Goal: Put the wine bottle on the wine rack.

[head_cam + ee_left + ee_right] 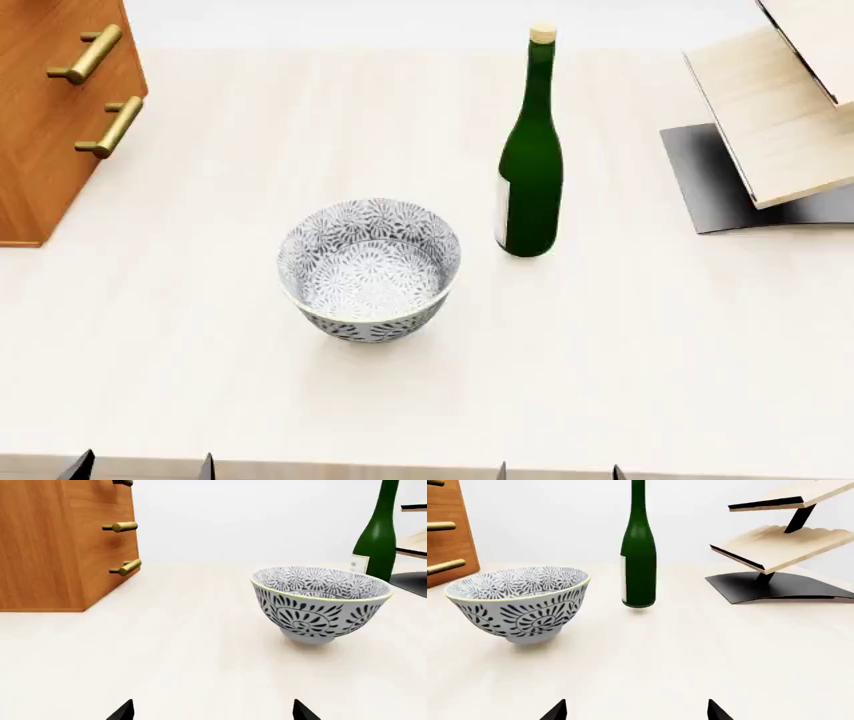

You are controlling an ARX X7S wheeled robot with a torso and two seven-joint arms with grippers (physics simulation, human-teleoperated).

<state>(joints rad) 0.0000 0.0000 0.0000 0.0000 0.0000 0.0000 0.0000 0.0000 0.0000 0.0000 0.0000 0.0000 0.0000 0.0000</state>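
A: Materials and shapes on the pale, faintly grained worktop?

B: Wine bottle: tall, slim, dark green glossy glass, long neck, tan cork top, pale label strip low on the body. Upright on the worktop, near centre, between bowl and rack, touching neither.

A: And the wine rack?

B: Far right of the head view. Slanted light wood boards in stepped tiers, thin black edges, wavy upper surface seen from the right wrist; curved dark grey metal base flat on the worktop.

A: Other items?

B: Bowl: round, footed, white with dense dark floral pattern inside and out, thin yellowish rim; just beside the bottle, nearer the robot. Brown wooden drawer cabinet at far left, cylindrical brass handles.

A: Arm pose?

B: Both low at the near edge, level with the worktop, aimed forward. Left gripper: black fingertips spread apart, empty. Right gripper: likewise apart, empty, well short of the bottle.
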